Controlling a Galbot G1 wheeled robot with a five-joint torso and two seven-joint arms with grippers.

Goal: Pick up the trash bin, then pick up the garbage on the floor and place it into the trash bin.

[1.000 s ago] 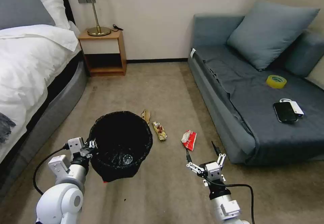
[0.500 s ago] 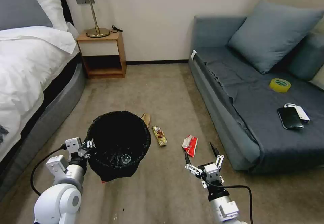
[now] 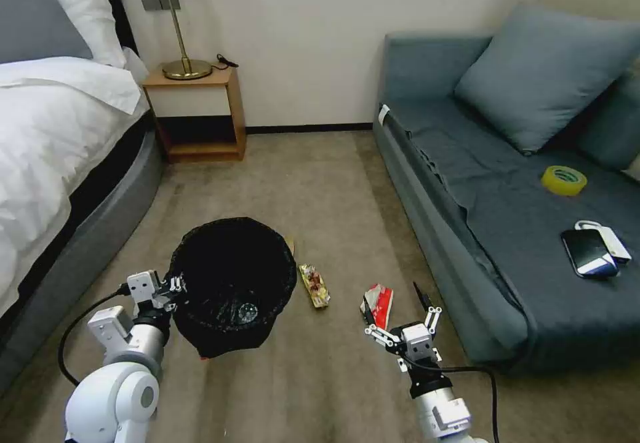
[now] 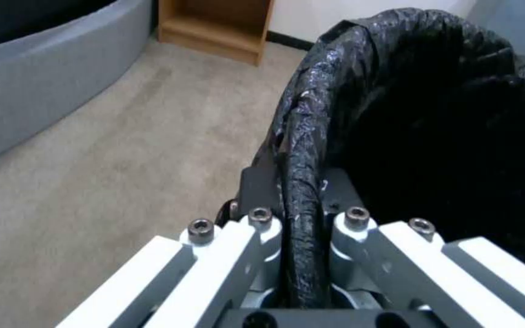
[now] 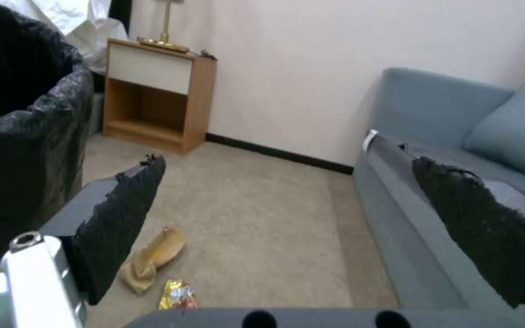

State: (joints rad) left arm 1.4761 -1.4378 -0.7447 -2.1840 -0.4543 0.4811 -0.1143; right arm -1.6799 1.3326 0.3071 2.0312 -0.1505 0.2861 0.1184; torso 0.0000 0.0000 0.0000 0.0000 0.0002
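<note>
Left gripper (image 3: 175,287) pinches the near-left rim of the bin (image 3: 230,283), its fingers (image 4: 256,182) pressed on either side of the black bag's rolled edge; the bin is off the carpet, tilted, with red showing under its base. Right gripper (image 3: 397,313) hangs with jaws spread wide, well to the right of the bin, just this side of the red-and-white wrapper (image 3: 378,303).

Since a second ago the whole head view has shifted: sofa (image 3: 507,229) and its tape roll (image 3: 564,180), phone (image 3: 588,253) and white box (image 3: 612,241) sit lower, so the camera has moved. The wrapper now lies closer to the right gripper, partly hidden by a finger. The tan scrap (image 3: 291,243) is nearly covered behind the bin's far rim.

The snack wrapper (image 3: 315,285) lies just right of the bin. The right wrist view shows the scrap (image 5: 152,259) in full, beside that wrapper's end (image 5: 177,295), with the bin's wall (image 5: 28,132) close by. The left wrist view shows the clamp itself (image 4: 299,196).
</note>
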